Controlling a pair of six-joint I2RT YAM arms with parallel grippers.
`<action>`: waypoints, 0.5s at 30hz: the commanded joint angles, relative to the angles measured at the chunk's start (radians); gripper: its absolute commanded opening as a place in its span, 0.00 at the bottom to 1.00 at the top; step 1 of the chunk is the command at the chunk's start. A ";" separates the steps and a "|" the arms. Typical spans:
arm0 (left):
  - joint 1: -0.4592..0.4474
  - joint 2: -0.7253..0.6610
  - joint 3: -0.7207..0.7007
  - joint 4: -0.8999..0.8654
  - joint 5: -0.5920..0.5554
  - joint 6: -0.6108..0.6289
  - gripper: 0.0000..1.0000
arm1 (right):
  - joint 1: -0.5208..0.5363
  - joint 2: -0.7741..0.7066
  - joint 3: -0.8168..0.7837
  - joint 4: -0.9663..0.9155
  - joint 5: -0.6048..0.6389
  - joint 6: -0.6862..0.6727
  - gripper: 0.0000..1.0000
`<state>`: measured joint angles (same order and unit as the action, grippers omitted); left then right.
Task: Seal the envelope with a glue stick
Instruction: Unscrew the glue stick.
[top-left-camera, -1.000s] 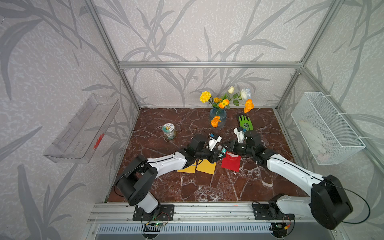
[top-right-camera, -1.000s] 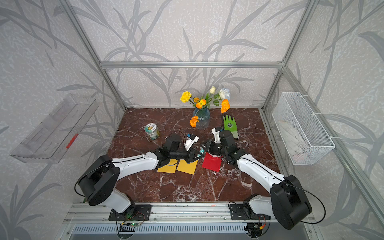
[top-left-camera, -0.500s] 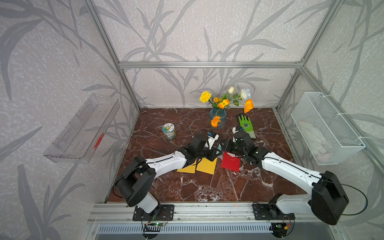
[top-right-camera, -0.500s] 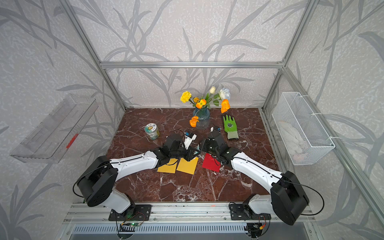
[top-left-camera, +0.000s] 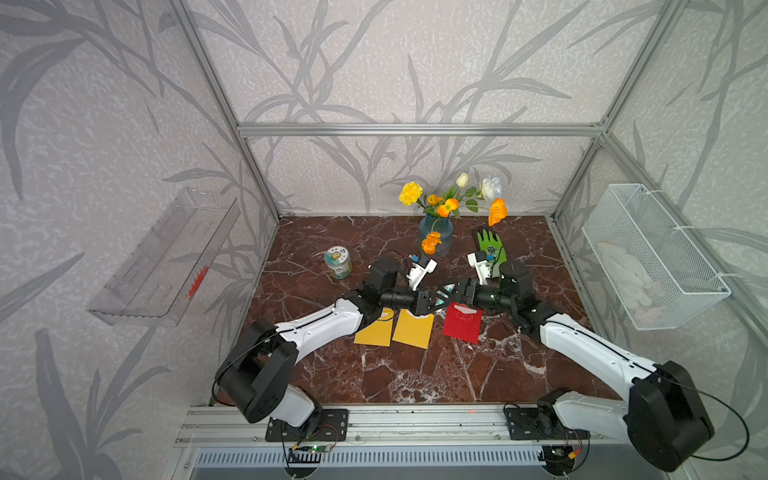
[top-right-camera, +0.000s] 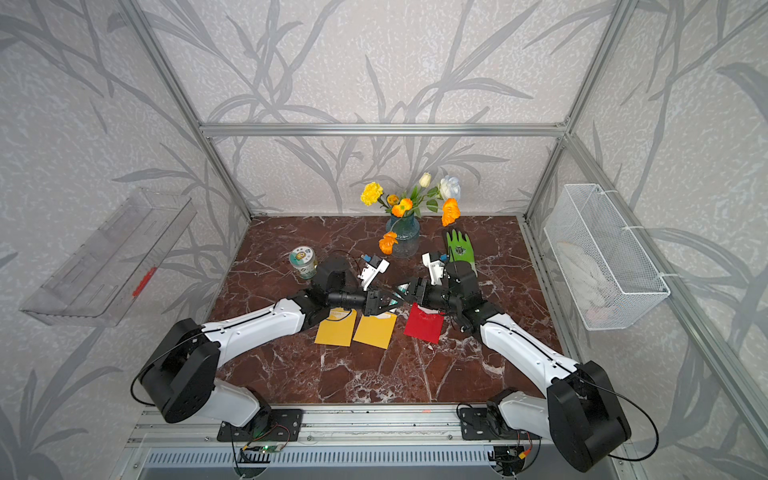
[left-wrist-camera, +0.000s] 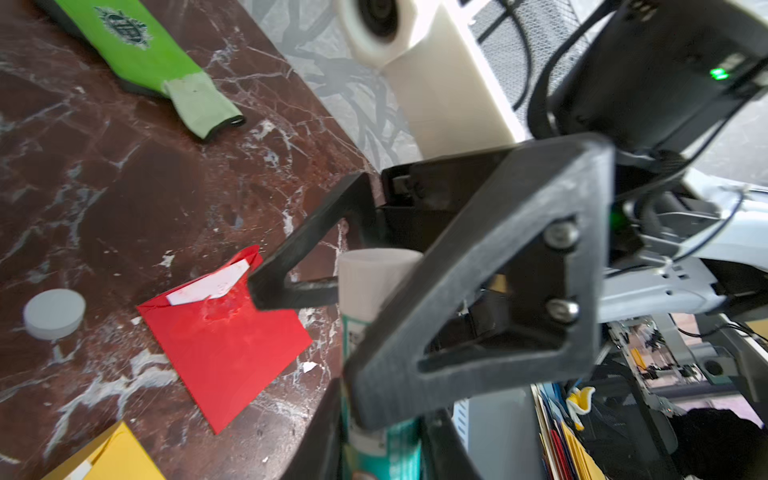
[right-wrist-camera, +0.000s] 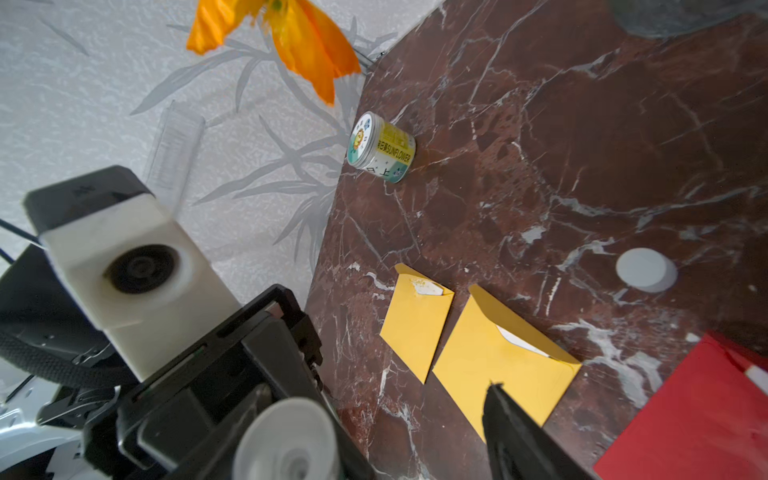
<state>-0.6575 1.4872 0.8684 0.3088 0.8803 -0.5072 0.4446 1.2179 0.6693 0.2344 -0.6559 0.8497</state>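
Left to right on the marble worktop (top-left-camera: 332, 374): a jar (top-left-camera: 338, 262) near the left edge, then two yellow envelopes (top-left-camera: 413, 328) side by side. Above the middle, the left gripper (top-left-camera: 437, 301) pinches the glue stick (left-wrist-camera: 376, 274), holding it off the surface. The right gripper (top-left-camera: 444, 296) has its fingers (left-wrist-camera: 457, 291) spread on either side of the stick's white end. Below lies a red envelope (top-left-camera: 462, 322), with a white cap (left-wrist-camera: 54, 313) lying nearby.

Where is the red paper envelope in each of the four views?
In a top view: red paper envelope, mid-table.
In a top view: mid-table too.
Left wrist: envelope near a white round cap.
Right wrist: envelope cut by the frame edge.
Shared landmark: yellow paper envelope beside it.
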 joint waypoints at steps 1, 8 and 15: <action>0.003 -0.019 -0.010 0.033 0.063 -0.014 0.02 | -0.007 0.000 0.003 0.146 -0.110 0.031 0.68; 0.003 -0.016 -0.023 0.034 0.057 -0.013 0.02 | -0.010 0.010 0.005 0.153 -0.111 0.035 0.60; 0.004 -0.011 -0.037 0.027 0.043 -0.005 0.01 | -0.016 -0.001 0.004 0.145 -0.097 0.042 0.39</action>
<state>-0.6567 1.4864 0.8433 0.3218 0.9161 -0.5198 0.4335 1.2263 0.6685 0.3550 -0.7422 0.8940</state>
